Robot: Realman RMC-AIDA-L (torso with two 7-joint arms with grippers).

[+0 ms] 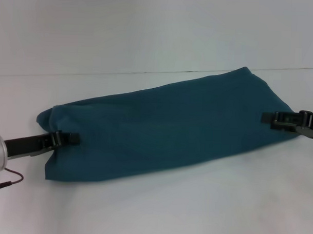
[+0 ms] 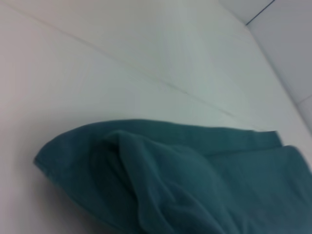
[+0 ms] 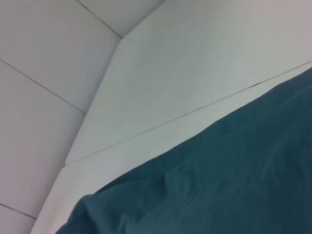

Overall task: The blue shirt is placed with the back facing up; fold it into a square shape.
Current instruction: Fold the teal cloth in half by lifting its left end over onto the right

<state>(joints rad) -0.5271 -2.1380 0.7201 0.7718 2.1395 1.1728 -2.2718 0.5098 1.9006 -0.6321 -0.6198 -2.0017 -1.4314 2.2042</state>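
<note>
On the white table [image 1: 143,209], blue shirt [image 1: 166,127] between left end effector [image 1: 68,139] and right end effector [image 1: 272,118].

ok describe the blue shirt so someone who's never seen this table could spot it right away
On the white table, look for the one large piece of dark cloth stretched across the middle. That is the blue shirt, folded into a long band running from near left to far right, with the left pincer at one end and the right pincer at the other. Nothing else there is teal or soft.
</note>
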